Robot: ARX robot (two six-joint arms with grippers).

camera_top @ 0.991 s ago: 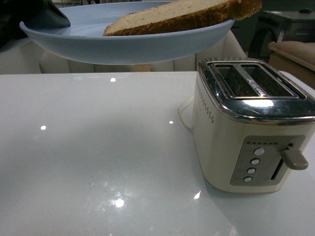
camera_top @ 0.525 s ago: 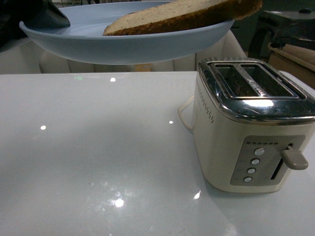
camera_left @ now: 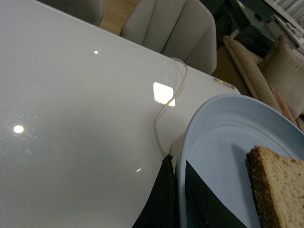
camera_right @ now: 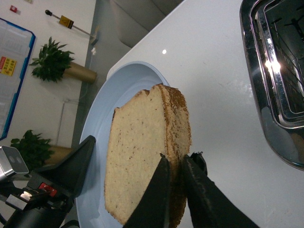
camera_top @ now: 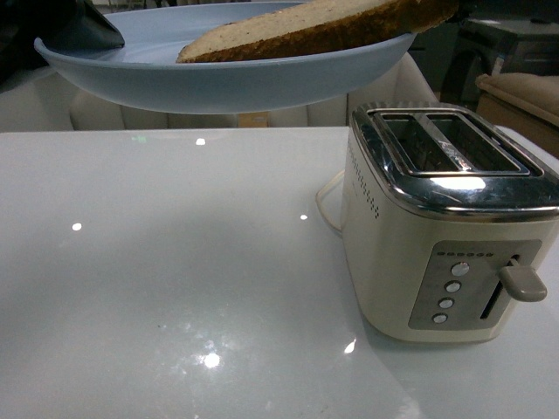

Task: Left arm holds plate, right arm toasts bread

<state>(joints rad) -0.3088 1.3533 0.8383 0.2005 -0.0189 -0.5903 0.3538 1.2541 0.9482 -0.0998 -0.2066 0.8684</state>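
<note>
Bread [camera_top: 306, 30] shifted left on plate [camera_top: 218, 83]; toaster [camera_top: 393, 253] nearby.

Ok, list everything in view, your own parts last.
table: one, glossy white, under the toaster.
toaster: one, cream with chrome top, on the table's right side, slots empty.
cord: one, cream, lying on the table beside the toaster.
plate: one, pale blue, held above the table.
bread: one slice, tan with brown crust, tilted, low end on the plate.
chairs: two, off-white, beyond the table.
left gripper: one, black, clamped on the plate's rim.
right gripper: one, black, pinching the bread.
</note>
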